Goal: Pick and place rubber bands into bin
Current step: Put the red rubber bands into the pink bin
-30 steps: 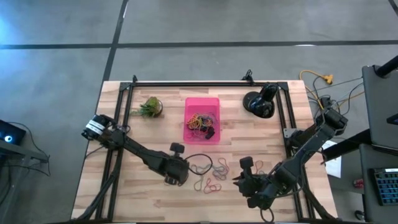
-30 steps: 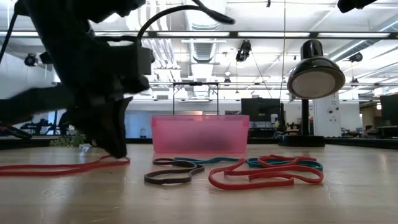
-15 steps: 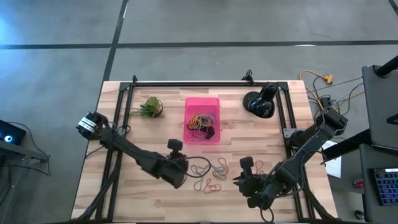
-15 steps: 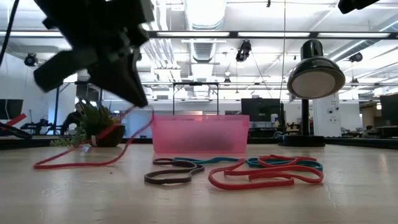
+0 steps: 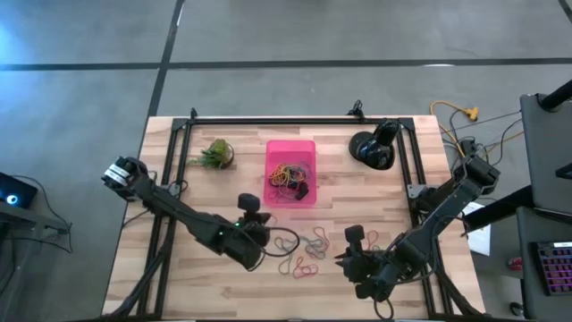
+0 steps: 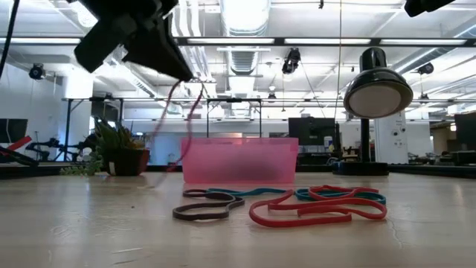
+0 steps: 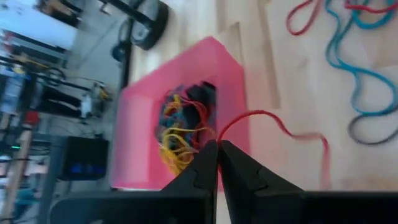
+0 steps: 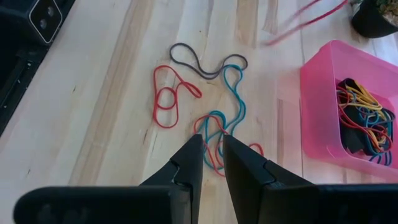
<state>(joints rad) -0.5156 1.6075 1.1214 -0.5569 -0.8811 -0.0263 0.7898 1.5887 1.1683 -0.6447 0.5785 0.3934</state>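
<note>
Left gripper [image 7: 217, 144]: jaws clamped on a red band [image 7: 273, 124], loop hanging; bin [image 5: 290, 148] lies just ahead, toward the table's far edge. Right gripper [image 8: 211, 144]: jaws narrow, holding nothing, near front edge.

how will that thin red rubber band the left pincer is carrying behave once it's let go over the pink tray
Likely floppy: the thin red rubber band dangles limp from the shut left pincer, trailing well below the grip. It seems very light, so it may drift or swing instead of dropping straight. Its loose tail could drape over a wall of the pink translucent plastic tray unless released well above the middle.
</note>
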